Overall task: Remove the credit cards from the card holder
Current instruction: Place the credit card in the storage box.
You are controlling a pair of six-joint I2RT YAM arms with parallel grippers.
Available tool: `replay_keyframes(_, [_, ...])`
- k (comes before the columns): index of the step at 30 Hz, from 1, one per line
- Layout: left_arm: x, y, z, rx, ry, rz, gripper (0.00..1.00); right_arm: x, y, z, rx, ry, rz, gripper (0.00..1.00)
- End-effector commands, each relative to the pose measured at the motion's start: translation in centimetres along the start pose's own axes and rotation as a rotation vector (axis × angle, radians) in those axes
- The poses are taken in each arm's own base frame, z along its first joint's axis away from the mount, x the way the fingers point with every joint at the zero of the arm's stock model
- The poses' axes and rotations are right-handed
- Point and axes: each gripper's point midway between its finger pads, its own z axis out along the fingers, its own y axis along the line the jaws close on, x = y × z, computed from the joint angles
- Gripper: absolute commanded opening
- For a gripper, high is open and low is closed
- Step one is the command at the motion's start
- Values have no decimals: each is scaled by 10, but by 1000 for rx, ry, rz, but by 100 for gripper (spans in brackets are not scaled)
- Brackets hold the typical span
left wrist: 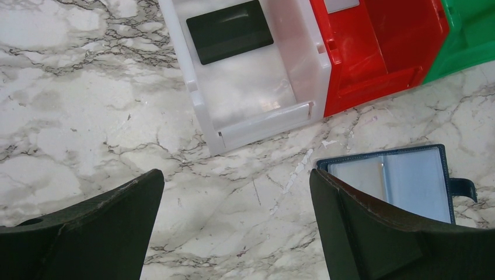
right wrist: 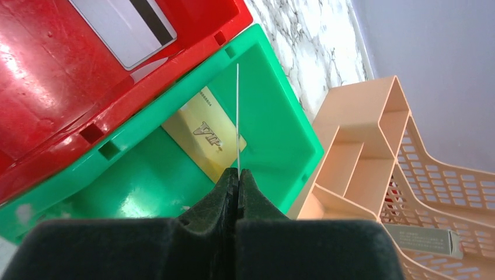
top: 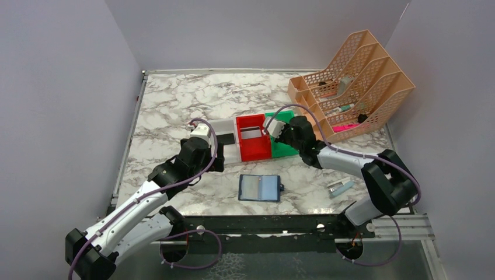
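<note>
Left gripper (left wrist: pixel 236 184) gapes over open marble (left wrist: pixel 76 116) beside card holder (left wrist: pixel 408 175); right gripper (right wrist: pixel 237 174) pinches thin card (right wrist: pixel 237 116) edge-on above green bin (right wrist: pixel 280 116), organiser (right wrist: pixel 373 151) close right.

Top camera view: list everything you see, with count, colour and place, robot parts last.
Table: one, grey-veined marble, under everything.
White bin: one, white, mid-table, leftmost of three.
Red bin: one, red, middle.
Green bin: one, green, rightmost.
Black card: one, black, in white bin.
Striped card: one, whitish with dark stripe, in red bin.
Gold card: one, gold, in green bin.
Edge-on card: one, colour unclear, over green bin.
Card holder: one, navy, open, near edge.
Stapler-like object: one, silver-blue, right of card holder.
Desk organiser: one, peach mesh, far right corner.
Left fingers: two, black, open over table.
Right fingers: two, black, shut on edge-on card.
</note>
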Motion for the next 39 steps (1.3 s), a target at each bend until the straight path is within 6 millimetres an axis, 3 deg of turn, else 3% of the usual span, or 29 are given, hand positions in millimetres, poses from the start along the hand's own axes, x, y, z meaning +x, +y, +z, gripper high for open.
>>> replay_keyframes(1, [-8, -3, -1, 14, -27, 6, 99, -6, -14, 14, 48, -20, -61, 2])
replay_keyframes(10, [-10, -1, -3, 6, -38, 2, 99, 12, -16, 35, 103, 28, -82, 2])
replay_keyframes(16, [-9, -1, -1, 5, -33, 3, 99, 17, -8, 42, 82, 35, -96, 9])
replay_keyframes(28, [-4, -7, 4, 28, 0, 22, 99, 19, 6, 40, 31, 13, -66, 19])
replay_keyframes(39, [-1, -9, 8, 38, 18, 30, 99, 25, 10, 41, -23, -9, -80, 19])
